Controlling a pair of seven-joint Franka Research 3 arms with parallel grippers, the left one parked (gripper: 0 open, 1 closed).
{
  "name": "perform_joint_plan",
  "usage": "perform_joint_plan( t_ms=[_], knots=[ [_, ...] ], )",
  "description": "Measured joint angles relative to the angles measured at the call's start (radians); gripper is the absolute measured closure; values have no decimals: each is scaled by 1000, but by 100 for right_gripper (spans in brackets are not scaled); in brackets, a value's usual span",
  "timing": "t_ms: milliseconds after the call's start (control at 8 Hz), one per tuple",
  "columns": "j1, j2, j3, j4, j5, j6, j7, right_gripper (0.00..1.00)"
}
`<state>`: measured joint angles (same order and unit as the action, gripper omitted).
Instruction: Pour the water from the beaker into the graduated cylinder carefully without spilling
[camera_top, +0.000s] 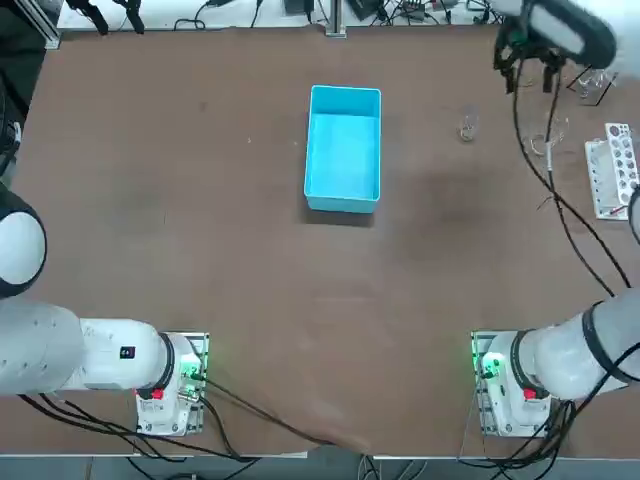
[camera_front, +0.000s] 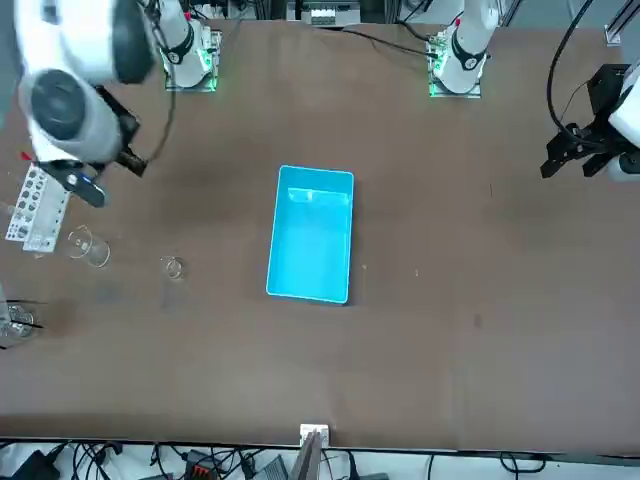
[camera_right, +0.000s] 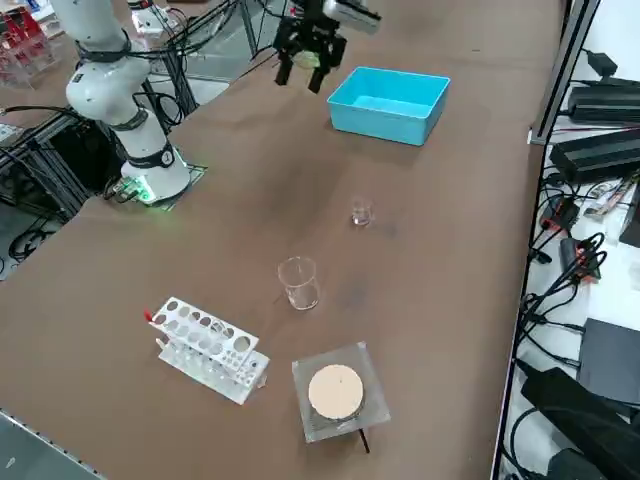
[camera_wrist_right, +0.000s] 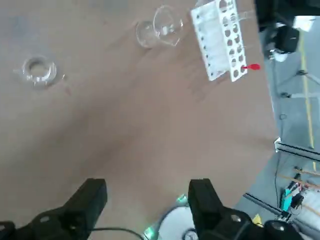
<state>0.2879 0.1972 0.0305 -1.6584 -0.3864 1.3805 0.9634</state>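
I'm at the approach step: my right gripper (camera_wrist_right: 147, 200) hangs open and empty, well apart from the beaker (camera_right: 361, 214), which stands between the blue box (camera_right: 389, 103) and the graduated cylinder (camera_right: 298, 283), so next I must descend and straddle it squarely

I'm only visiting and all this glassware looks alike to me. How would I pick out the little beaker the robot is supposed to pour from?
Find the blue box in the middle of the brown table. Toward the white rack with holes stand two clear glass pieces on the bare tabletop. The beaker is the one nearer the box, tiny with a round rim, far smaller than the wider graduated cylinder beyond it. The right gripper hangs open, high above the table.
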Motion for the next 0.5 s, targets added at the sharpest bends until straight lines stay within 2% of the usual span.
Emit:
perform_joint_plan(
  t_ms=[500],
  knots=[
    [140, 267, 1, -6, -212, 148, 581, 0]
  ],
)
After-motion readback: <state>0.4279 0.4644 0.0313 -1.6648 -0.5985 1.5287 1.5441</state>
